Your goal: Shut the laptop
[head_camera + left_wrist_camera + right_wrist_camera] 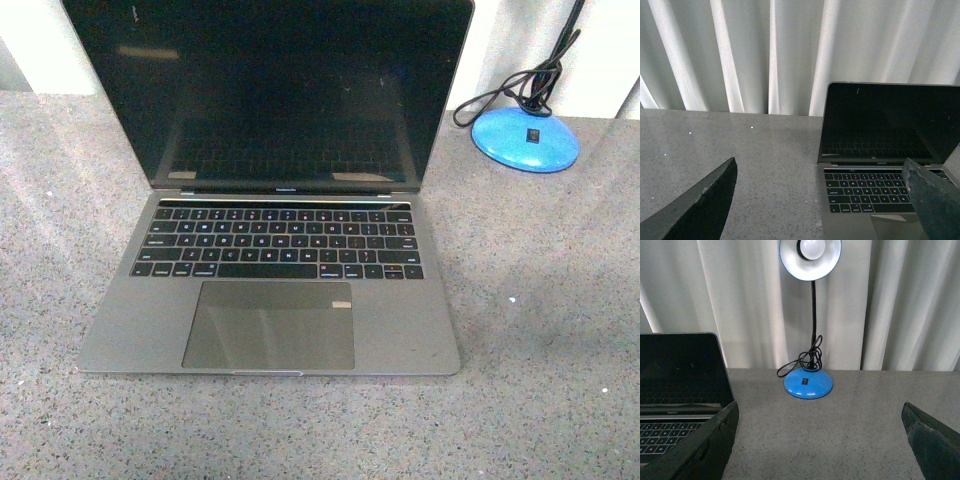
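The laptop [270,300] lies open on the grey speckled table [540,300], its glossy black screen [270,90] upright, black keyboard and large trackpad facing me. Neither arm shows in the front view. My left gripper [822,197] is open and empty, held high over the table beside the laptop [880,165], one finger over the keyboard's edge. My right gripper [822,435] is open and empty over bare table on the laptop's other side, with the laptop [680,385] next to one finger.
A blue-based desk lamp [525,138] with a black gooseneck and coiled cable stands on the table behind the laptop's right corner; it also shows in the right wrist view [808,382]. White curtains [755,55] hang behind the table.
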{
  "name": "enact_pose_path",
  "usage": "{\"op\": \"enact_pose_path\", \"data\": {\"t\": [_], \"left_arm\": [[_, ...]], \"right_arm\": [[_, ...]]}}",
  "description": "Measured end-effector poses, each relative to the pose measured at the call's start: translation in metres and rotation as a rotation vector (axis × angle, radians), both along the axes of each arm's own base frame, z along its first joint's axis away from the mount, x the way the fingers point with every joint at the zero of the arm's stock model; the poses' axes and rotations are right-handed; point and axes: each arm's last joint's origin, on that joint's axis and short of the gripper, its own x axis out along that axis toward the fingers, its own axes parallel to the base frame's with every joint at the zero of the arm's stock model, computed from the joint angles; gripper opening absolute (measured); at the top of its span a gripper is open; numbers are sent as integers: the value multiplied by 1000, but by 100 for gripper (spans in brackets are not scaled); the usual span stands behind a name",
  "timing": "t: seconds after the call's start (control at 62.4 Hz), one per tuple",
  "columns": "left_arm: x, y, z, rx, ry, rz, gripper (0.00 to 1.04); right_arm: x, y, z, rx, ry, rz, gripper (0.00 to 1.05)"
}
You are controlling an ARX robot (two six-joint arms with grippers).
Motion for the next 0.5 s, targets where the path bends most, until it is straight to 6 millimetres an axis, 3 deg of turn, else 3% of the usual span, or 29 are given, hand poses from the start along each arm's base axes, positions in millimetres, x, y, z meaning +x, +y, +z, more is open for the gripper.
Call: {"op": "enact_pose_path", "data": {"t": [0.497], "left_arm": [[0,0,0,0,0,0,98]], "right_arm": [[0,0,0,0,0,0,95]]}}
